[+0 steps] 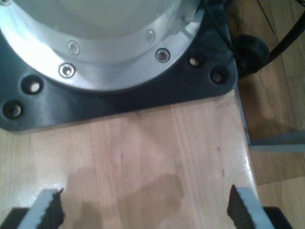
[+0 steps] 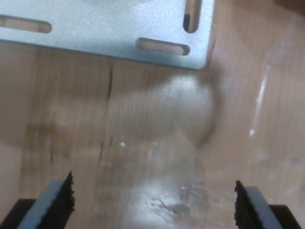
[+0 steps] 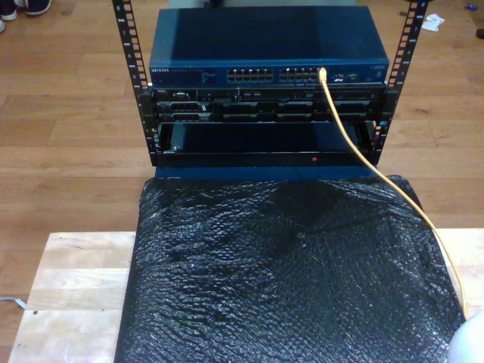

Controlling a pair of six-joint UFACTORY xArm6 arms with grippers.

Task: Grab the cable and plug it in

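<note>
The cable point(image 3: 361, 155) already has one end seated in a port on the blue network switch point(image 3: 268, 45) at the top of the rack point(image 3: 144, 113), towards the exterior view's right. From there it drops down the rack face and runs across the black bubble wrap point(image 3: 287, 280) along that view's right side, towards the lower right corner. Whether a free plug end lies somewhere past that corner I cannot tell, since the line leaves the picture there.

My first pincer point(image 1: 145, 207) hangs over bare wooden worktop point(image 1: 143, 148), jaws spread wide with nothing between them, close to the black mounting plate and silver flange of an arm base point(image 1: 95, 47). My second pincer point(image 2: 152, 202) is likewise spread wide and empty, above glossy wood just beside a slotted metal bracket point(image 2: 105, 24).

Judging from this, either the plugging is done and both arms are parked, or the grab has not begun. If a grab is still owed, the next move calls for one arm to travel away from its base, out over the wrap, and find the yellow line near its loose end. The cable sits well apart from both pincers; neither wrist view has it near the pads
</note>
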